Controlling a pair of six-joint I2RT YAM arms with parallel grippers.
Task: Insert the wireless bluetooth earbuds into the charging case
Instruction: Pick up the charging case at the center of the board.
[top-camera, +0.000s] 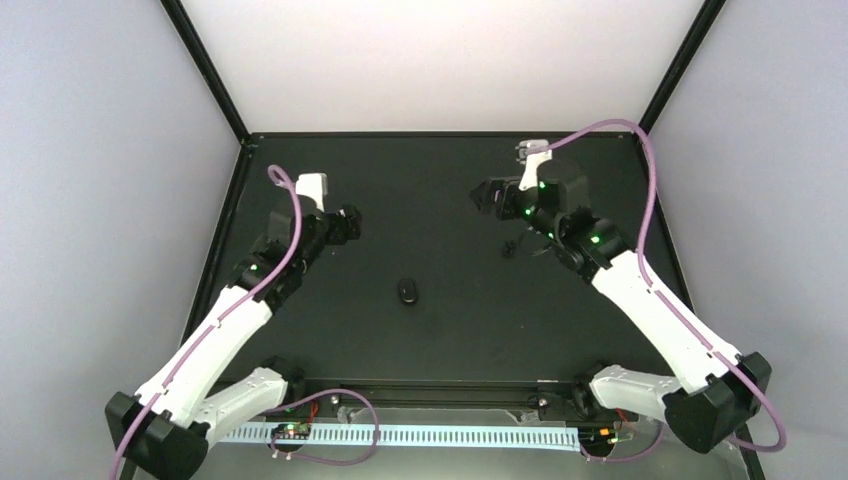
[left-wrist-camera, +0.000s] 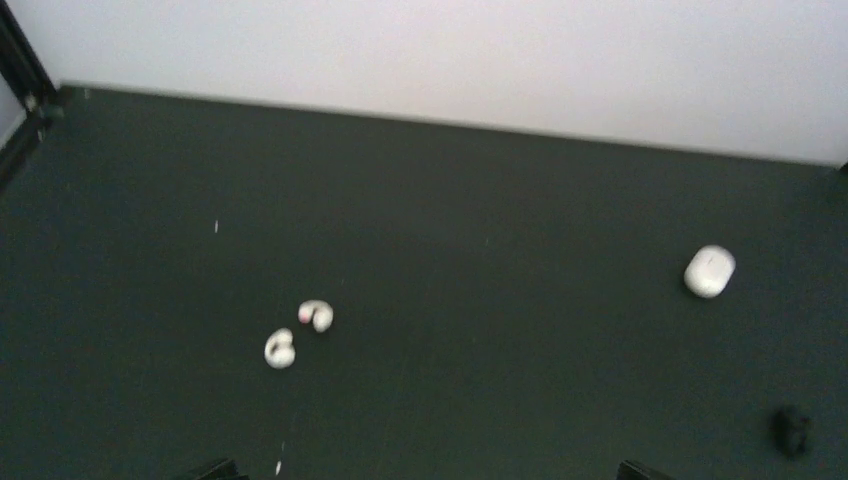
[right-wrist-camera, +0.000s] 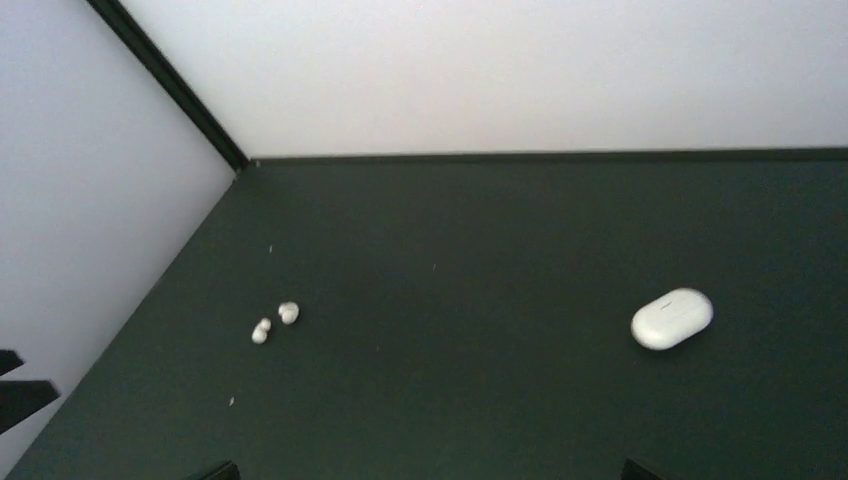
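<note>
Dark fingertips (left-wrist-camera: 215, 468) of the left end effector (left-wrist-camera: 425, 472) just show at the bottom of its wrist view. They stand wide apart with nothing between them. The right end effector (right-wrist-camera: 425, 472) looks the same in its own view: jaws spread, holding nothing.

Both arms hang above the black tabletop (top-camera: 450, 335), one toward each side edge. The charging case (right-wrist-camera: 672, 318) lies alone near the tabletop's middle, an oval pebble that shows white to the wrist cameras.

The wireless bluetooth earbuds (left-wrist-camera: 280, 349) lie well apart from the case, two small white buds just beside each other. In the right wrist view they lie close to the tabletop's edge along a side wall, short of the corner. Neither end effector touches the case or the buds.
</note>
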